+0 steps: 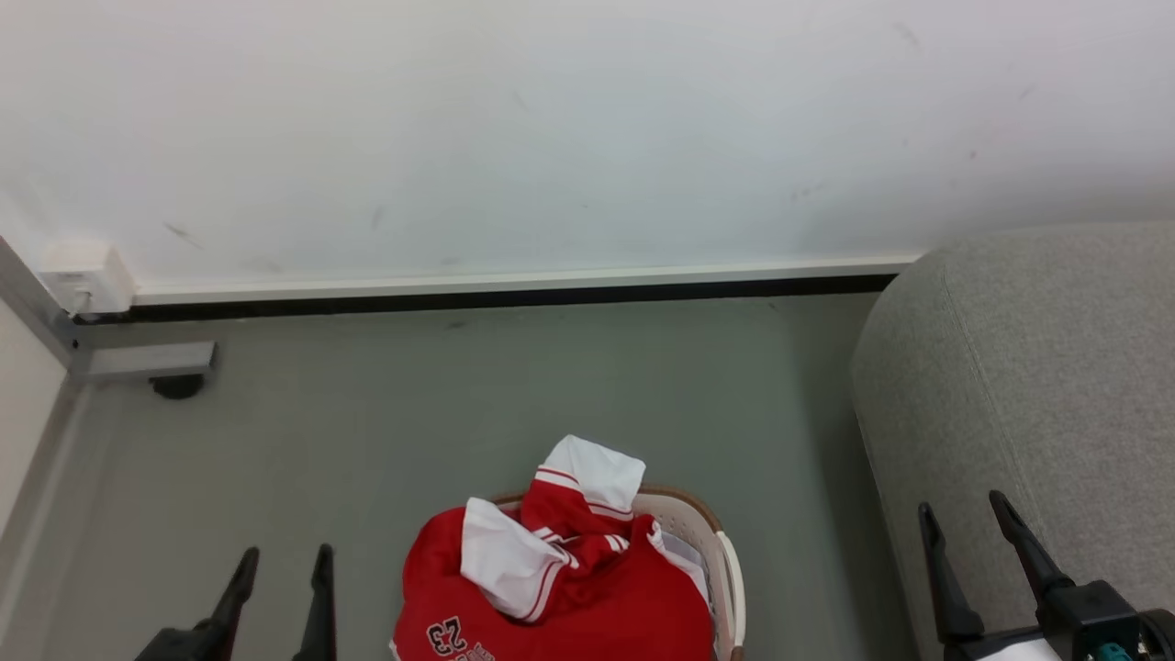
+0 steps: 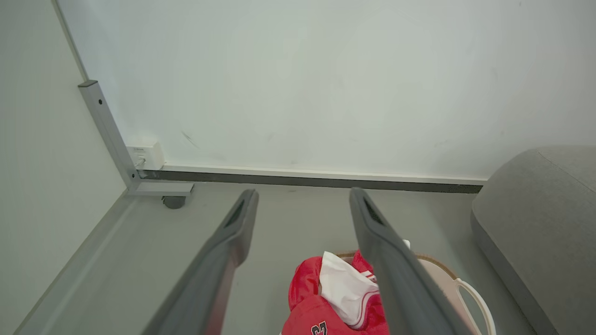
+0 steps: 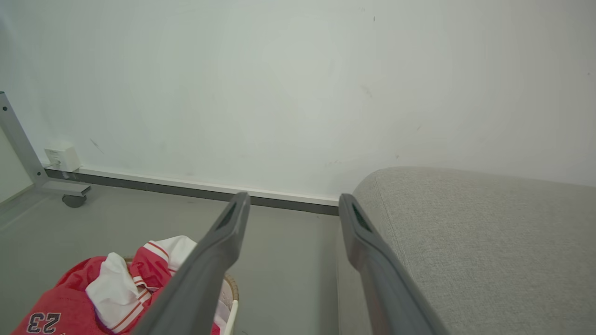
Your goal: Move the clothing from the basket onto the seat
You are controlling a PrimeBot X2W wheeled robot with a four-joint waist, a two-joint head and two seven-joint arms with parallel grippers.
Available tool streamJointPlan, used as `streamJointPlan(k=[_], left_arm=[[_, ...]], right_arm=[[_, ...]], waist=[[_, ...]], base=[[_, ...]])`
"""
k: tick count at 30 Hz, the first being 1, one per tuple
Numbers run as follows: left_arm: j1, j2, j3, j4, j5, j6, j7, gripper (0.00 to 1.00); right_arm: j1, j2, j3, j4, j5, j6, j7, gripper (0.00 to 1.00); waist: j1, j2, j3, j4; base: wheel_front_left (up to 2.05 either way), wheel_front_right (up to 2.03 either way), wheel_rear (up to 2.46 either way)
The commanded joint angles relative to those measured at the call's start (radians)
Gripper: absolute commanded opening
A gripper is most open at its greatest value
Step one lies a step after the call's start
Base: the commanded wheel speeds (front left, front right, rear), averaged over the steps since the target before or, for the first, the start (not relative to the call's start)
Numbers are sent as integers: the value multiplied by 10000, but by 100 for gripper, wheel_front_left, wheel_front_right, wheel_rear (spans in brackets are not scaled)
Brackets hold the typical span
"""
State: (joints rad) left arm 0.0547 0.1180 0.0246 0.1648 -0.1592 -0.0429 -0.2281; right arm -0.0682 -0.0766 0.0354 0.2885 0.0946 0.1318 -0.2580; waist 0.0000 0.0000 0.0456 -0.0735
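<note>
Clothing (image 1: 560,588) in the head view is a red jersey heaped in the basket (image 1: 725,560) and covering most of it, with a white sleeve standing up on top. You should expect it to be light, limp and a little slick, so it will drape and trail. Pinch a bunched fold, ideally that raised sleeve, and lift high enough to clear the rim. Your left tool (image 1: 286,551) and right tool (image 1: 961,503) hang spread and empty on either side of the basket. The seat (image 1: 1037,367) is to the right across bare floor (image 1: 459,395).

In the left wrist view, the spread fingers (image 2: 223,251) frame the floor, and the jersey lies low under one of them. A frame leg (image 2: 158,188) on a caster stands well apart at the wall, out of your way.

In the right wrist view, the seat's rounded edge (image 3: 372,186) sits just beside one finger. The likeliest snag is trailing cloth catching the basket rim (image 3: 231,284) and dragging the light basket along.
</note>
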Motion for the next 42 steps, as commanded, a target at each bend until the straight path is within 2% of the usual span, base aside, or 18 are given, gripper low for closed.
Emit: streamJointPlan(k=[1,7,11,16,19,22,31,34,42], left_arm=[[-201,130,0,1,265,-31,-89,100],[-980,538,-698,758,946,-509,-202,100],[-1691,917,-1667,2010,1410,-770,-267,100],[-2695,1288,-3041,3768,1797,-870,-312,100],[-3378,1490,-3953,4650,1547,-866,-219,100],[-4031,1693,-4335,5239,1164,-869,-141,100],[-6356,2418,-5424,6157,859,-872,208,100],[-7283,2715,-5711,6300,1077,-873,357,100],[-8939,2975,-6530,6758,1347,-873,614,100]], right_arm=[[-217,14,23,-90,-247,-18,-58,100],[-574,115,108,-355,-433,-19,-62,100],[-834,191,199,-569,-555,-19,-63,100],[-1194,271,361,-857,-785,-20,-64,100],[-1400,296,442,-1038,-838,-22,-53,100],[-1628,287,564,-1264,-621,-21,-45,100],[-2217,289,900,-2161,-174,-21,-45,100],[-2375,289,908,-2457,-81,-21,-47,100],[-2673,287,861,-2908,54,-21,-45,100]], waist=[[0,0,304,-256],[0,0,1315,-891],[0,0,2058,-1373],[0,0,3126,-1919],[0,0,3712,-2211],[0,0,4305,-2421],[0,0,6261,-2657],[0,0,6914,-2659],[0,0,8011,-2755]], base=[[0,0,0],[0,0,0],[0,0,0],[0,0,0],[0,0,0],[0,0,0],[0,0,0],[0,0,0],[0,0,0]])
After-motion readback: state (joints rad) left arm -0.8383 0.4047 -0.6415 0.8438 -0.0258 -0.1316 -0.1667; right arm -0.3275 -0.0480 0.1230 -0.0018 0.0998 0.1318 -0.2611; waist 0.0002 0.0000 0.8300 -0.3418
